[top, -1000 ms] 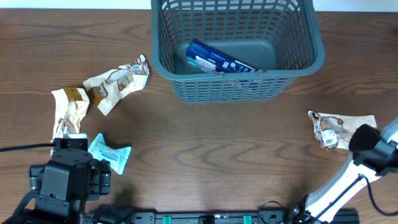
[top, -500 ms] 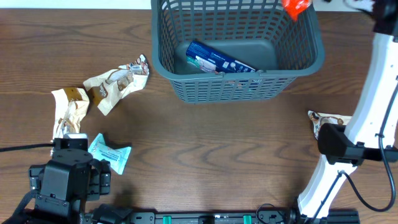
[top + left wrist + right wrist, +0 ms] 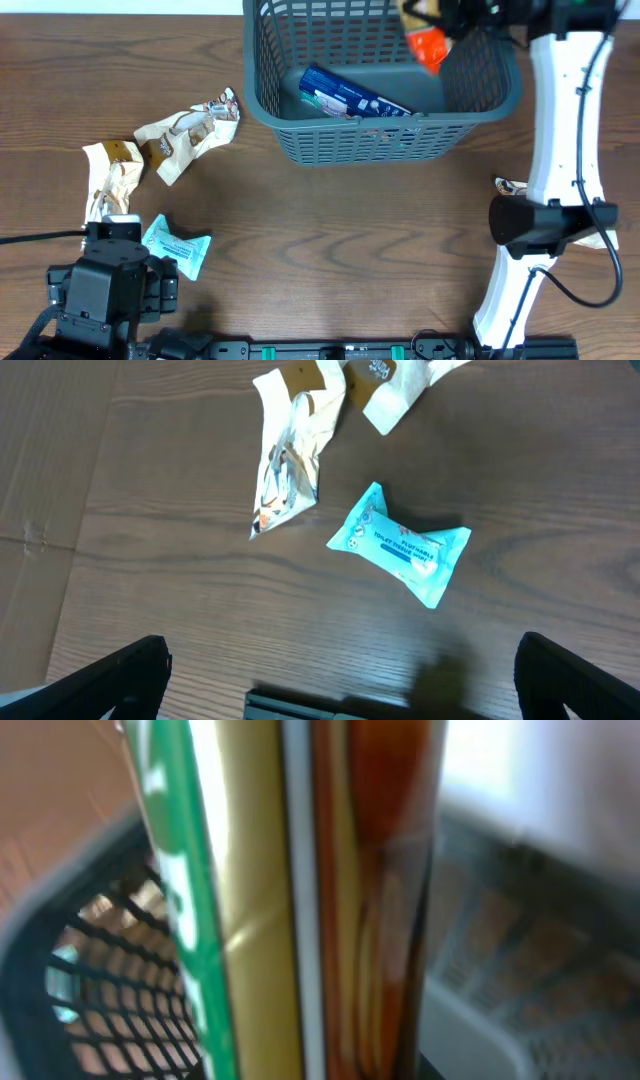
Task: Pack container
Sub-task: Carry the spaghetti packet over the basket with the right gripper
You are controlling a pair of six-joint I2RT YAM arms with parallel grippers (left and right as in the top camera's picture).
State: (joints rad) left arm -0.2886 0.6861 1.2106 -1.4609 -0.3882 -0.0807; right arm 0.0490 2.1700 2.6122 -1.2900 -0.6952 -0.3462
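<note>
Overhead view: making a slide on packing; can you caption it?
Right gripper holds an orange-and-gold packet over the dark grey-teal slotted plastic basket, where a blue rectangular packet lies.

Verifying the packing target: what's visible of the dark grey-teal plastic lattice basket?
The dark grey-teal plastic basket is rectangular: slotted lattice walls, thick rim, solid floor. It stands upright at the far middle of the brown wooden table. A blue-and-white packet lies slanted on its floor. An orange packet hangs over its right part; contact unclear.
</note>
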